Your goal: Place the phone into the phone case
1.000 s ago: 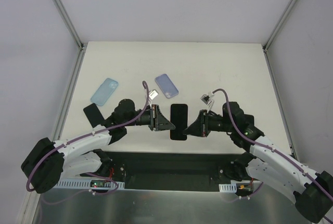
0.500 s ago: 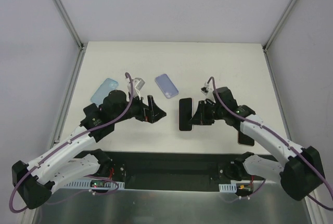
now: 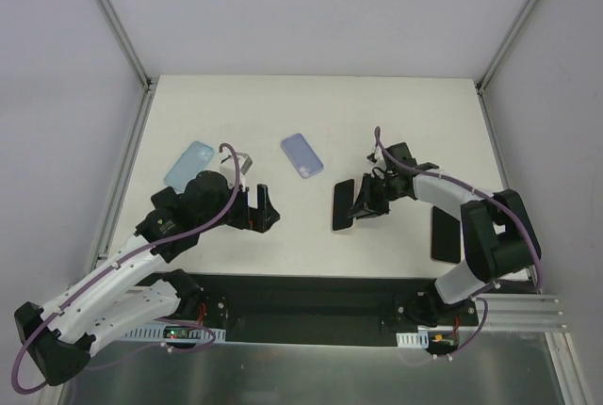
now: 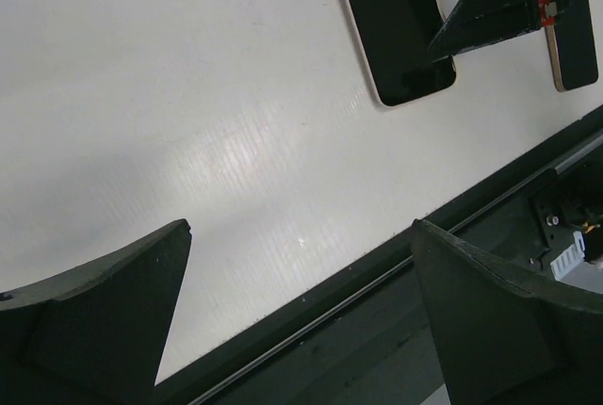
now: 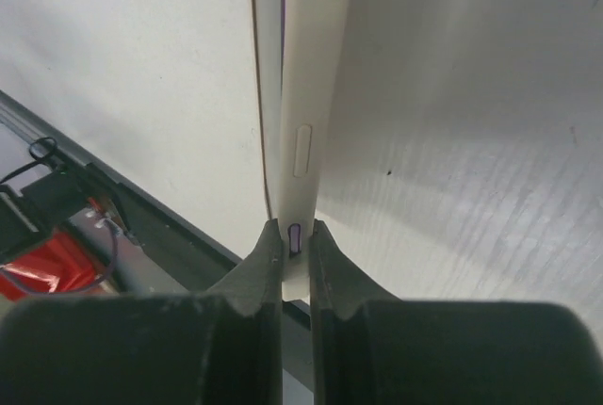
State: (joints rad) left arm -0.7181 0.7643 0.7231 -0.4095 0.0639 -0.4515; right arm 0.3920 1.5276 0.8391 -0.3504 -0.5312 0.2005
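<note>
Two cases (image 3: 190, 164) (image 3: 301, 155), three phones (image 3: 343, 204) (image 3: 445, 234); right jaws clamp one phone.

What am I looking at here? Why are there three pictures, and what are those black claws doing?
These are two robot arms bolted to the near edge of a white table. The wide picture comes from a fixed camera above and behind them. The other two come from small cameras on each arm's wrist, so each shows its own fingers. The left gripper stands open and holds nothing. The right gripper is shut on the thin edge of a phone with a dark screen. On the table lie a light blue case, a lavender case and, off to the left and right, two more phones.
</note>
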